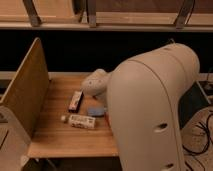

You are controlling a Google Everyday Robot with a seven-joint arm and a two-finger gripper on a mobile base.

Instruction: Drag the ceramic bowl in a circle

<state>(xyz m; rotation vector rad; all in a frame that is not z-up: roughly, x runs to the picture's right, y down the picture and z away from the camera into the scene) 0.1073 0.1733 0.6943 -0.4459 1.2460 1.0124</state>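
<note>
Behind white arm (150,105) — gripper hidden from view.

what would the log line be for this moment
arm over right of table | gripper out of view behind arm | ceramic bowl not seen | bottle, packet on table

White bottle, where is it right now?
In the camera view the white bottle lies left of the arm, beside the blue object on the table; the gripper is out of sight.
</note>
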